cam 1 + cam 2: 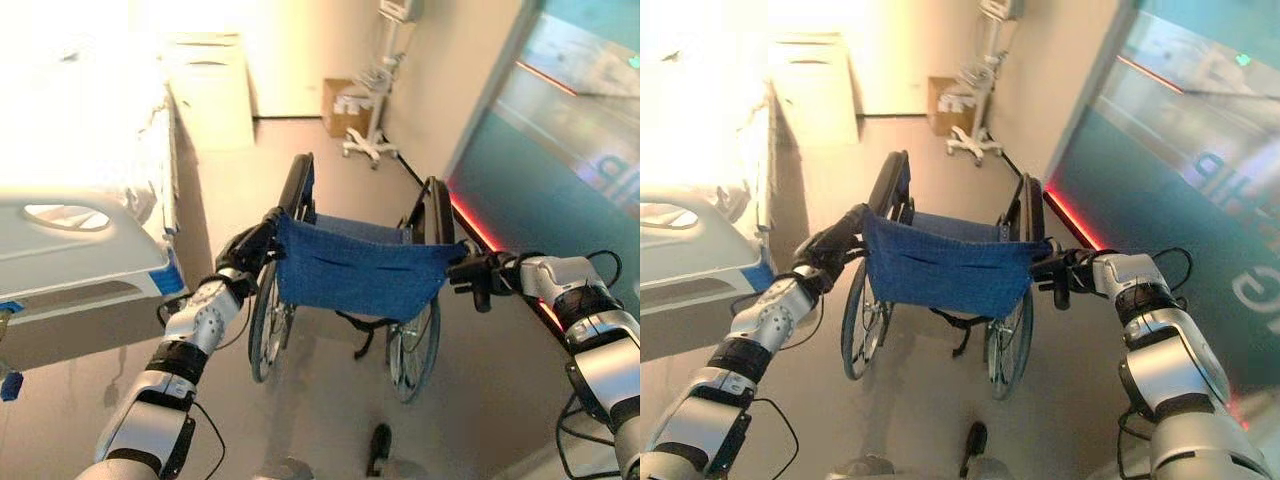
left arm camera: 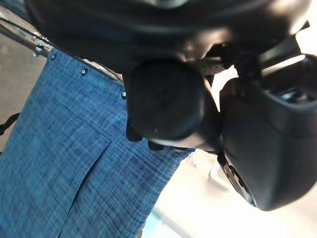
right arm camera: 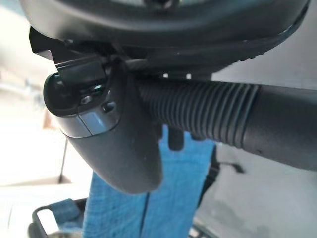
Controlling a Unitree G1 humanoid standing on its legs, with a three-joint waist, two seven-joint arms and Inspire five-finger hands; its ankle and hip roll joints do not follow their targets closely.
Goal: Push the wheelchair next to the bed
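Gripping wheelchair handles, left hand and right hand fingers clamped, mid-push; next, steering left toward bed.

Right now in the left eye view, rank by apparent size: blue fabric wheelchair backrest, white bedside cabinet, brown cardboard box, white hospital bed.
1. White hospital bed, largest, though not nearest.
2. Blue fabric wheelchair backrest.
3. White bedside cabinet, farther.
4. Brown cardboard box, smallest, far back.

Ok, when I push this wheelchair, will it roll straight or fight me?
The wheelchair should roll easily on its large wheels. With the left hand and right hand on separate handles, uneven pushing will probably make it veer.
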